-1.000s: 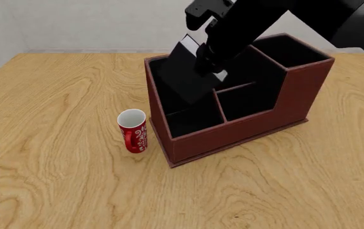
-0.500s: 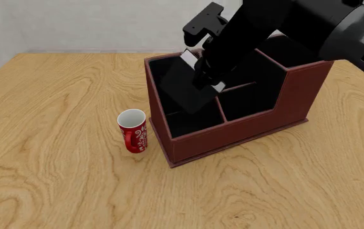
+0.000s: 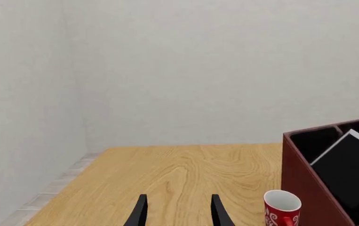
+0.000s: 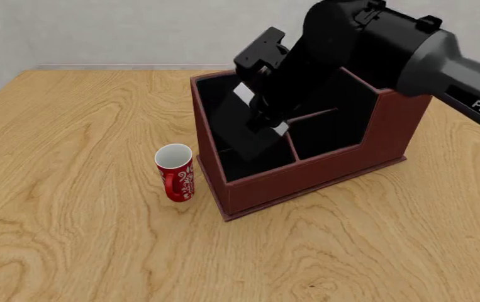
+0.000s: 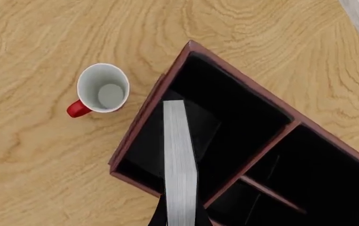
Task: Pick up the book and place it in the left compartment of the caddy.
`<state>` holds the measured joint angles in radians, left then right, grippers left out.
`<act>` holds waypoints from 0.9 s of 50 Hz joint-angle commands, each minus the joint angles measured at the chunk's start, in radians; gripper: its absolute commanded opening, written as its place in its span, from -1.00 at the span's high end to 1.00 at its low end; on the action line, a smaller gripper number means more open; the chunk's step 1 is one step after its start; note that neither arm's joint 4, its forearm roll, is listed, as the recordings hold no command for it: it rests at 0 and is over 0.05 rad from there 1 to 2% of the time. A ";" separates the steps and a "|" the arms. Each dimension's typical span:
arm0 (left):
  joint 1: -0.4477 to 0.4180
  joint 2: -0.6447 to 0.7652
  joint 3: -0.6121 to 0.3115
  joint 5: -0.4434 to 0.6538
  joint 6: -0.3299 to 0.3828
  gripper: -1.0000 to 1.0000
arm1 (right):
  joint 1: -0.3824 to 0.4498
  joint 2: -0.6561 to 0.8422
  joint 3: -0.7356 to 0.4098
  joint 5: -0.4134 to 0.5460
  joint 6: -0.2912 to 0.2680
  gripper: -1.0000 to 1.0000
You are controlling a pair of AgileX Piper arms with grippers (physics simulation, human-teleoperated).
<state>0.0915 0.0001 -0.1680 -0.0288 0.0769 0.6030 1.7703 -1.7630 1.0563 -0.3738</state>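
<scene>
Right fingers (image 5: 180, 217) clamp book (image 4: 248, 129) (tilted) inside left compartment (image 4: 223, 135); left fingers (image 3: 140, 214) apart.

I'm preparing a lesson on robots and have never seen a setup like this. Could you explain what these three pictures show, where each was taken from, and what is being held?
These are simulator renders of two robot arms at a wooden table. The front view looks down from above and behind the arms. The other two come from cameras just behind each gripper. The right gripper grips a black book, tilted, lowering it into a red-brown caddy, in the long slot at its mug-side end. A red mug stands beside the caddy. The left gripper is open, holds nothing and hangs over the table.
</scene>
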 commanded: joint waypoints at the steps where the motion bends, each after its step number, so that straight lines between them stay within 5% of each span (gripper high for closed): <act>1: -0.002 0.000 -0.020 0.020 0.001 -1.00 | -0.012 0.001 0.027 -0.037 0.021 1.00; 45: -0.001 0.000 -0.055 0.051 -0.004 -1.00 | -0.007 0.048 0.068 -0.101 0.038 1.00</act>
<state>0.0908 0.0000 -0.2184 0.0178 0.0747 0.5948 1.8162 -1.6925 0.9694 -0.3597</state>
